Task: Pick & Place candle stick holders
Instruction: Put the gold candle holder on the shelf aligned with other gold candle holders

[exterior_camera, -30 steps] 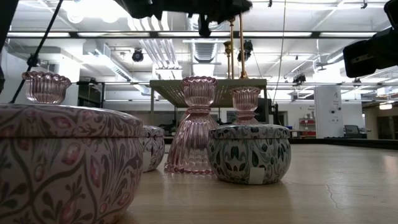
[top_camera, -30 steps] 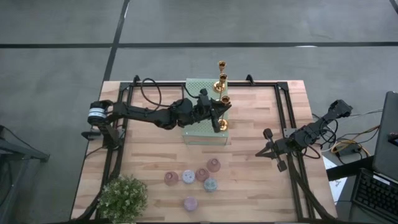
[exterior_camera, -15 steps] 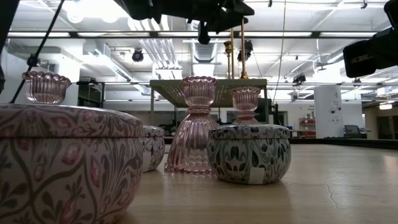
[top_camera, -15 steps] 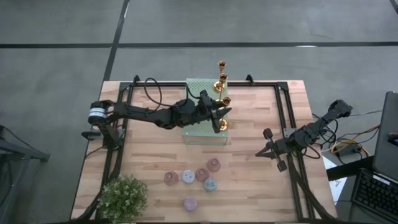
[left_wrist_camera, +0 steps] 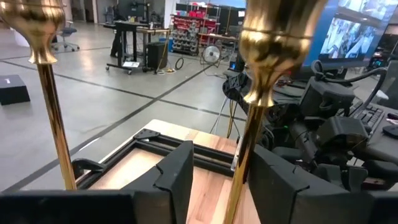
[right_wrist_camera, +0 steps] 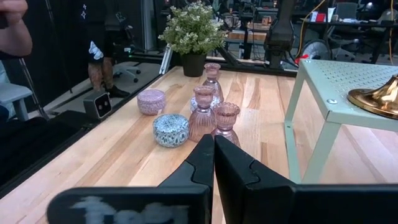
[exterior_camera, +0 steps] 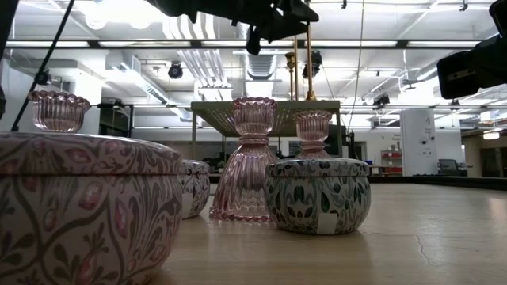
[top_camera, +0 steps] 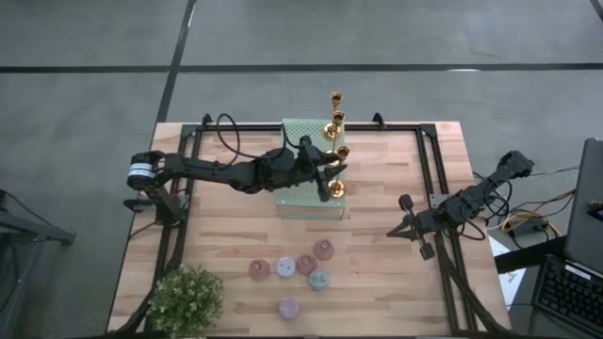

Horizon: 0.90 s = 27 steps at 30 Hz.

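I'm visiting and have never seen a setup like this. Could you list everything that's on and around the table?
Gold candle stick holders: shiny gold, in a row along the green stand's right edge.
Pastel holders and tins: six, pink, lilac and blue, clustered on the table's near middle.
Green stand: one, pale green, perforated top, table's far middle.
Potted plant: one, leafy green, near-left corner.
Table: one, light wood with a black frame.
Person: one, partly seen beyond the table.
Left arm's fingers: dark, apart, either side of a gold stem over the stand.
Right arm's fingers: dark, closed together, empty, at the table's right edge.
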{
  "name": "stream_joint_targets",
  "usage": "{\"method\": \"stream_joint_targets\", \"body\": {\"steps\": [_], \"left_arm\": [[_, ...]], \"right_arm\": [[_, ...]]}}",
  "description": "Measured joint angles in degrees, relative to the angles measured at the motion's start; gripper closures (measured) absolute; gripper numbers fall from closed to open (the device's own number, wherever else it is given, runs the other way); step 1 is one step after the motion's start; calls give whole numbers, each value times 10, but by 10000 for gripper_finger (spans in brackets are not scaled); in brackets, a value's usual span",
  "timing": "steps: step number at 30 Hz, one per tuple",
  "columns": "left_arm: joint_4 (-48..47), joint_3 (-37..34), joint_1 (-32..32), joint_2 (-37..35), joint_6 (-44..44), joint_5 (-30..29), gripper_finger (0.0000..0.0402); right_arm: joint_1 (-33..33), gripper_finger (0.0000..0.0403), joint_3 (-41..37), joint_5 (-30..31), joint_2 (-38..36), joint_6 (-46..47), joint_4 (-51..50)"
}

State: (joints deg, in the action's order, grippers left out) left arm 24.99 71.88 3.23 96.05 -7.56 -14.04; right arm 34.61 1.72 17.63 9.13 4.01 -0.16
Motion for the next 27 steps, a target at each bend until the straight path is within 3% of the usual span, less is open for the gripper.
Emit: {"method": "stream_joint_targets", "body": {"steps": [7, 17, 27], "left_arm": [[-9, 0, 0, -1, 15, 0, 293], [-16, 0, 0, -1, 35, 1, 382], [-18, 0, 2, -6, 54, -26, 367]], "right_arm": [[0, 394, 0, 0, 0, 0, 0], [0, 394, 0, 0, 0, 0, 0], [0, 394, 0, 0, 0, 0, 0]]}}
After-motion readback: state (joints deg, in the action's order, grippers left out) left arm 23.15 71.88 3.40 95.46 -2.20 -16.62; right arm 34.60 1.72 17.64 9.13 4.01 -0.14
